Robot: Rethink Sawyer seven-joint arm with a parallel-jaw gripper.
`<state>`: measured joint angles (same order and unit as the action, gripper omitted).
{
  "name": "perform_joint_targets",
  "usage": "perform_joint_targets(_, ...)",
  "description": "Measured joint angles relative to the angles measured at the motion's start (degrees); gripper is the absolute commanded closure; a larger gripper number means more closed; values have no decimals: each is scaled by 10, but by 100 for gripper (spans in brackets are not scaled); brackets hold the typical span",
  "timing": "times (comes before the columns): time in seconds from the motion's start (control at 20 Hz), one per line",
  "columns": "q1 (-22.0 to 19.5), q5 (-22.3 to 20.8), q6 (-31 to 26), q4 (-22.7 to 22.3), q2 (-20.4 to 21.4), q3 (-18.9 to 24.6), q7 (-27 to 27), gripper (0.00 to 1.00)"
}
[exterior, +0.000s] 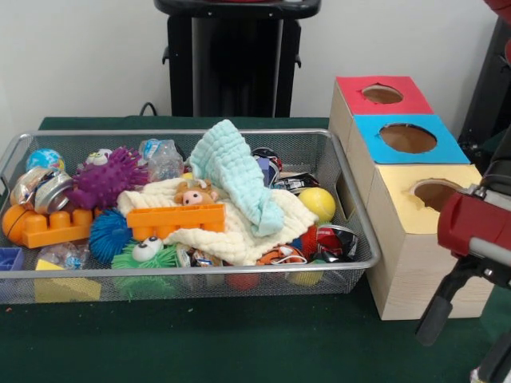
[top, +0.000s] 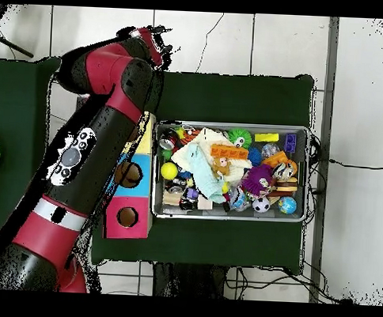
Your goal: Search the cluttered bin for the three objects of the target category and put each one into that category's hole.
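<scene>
A wire bin point(exterior: 200, 271) holds a heap of toys: a yellow ball point(exterior: 318, 203), a purple spiky ball point(exterior: 108, 177), an orange block point(exterior: 176, 219), a blue spiky ball point(exterior: 108, 233), a green spiky toy with eyes point(exterior: 148, 255), a globe ball point(exterior: 45, 158) and a small plush animal point(exterior: 196, 194). A mint cloth point(exterior: 235, 171) lies over a cream cloth point(exterior: 239, 235). Beside the bin stands a wooden box with a red hole point(exterior: 382, 94), a blue hole point(exterior: 408, 137) and a yellow hole point(exterior: 439, 194). My gripper point(exterior: 435, 315) hangs off the box's near corner, outside the bin, open and empty.
From above, my red arm point(top: 110, 90) crosses the box and hides its yellow end; the blue hole point(top: 128, 174) and red hole point(top: 127, 217) show. A second orange block point(exterior: 48, 227), a blue block point(exterior: 9, 257) and a yellow block point(exterior: 64, 287) fill the bin's left end.
</scene>
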<state>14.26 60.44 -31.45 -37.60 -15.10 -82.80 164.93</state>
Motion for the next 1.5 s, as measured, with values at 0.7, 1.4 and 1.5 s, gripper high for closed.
perform_joint_targets(0.7,-31,45,-59,53,-8,-90,99,0)
perform_joint_targets(1.4,-41,78,-68,92,-24,-113,126,0)
perform_joint_targets(1.5,-41,80,-68,95,-29,-113,126,0)
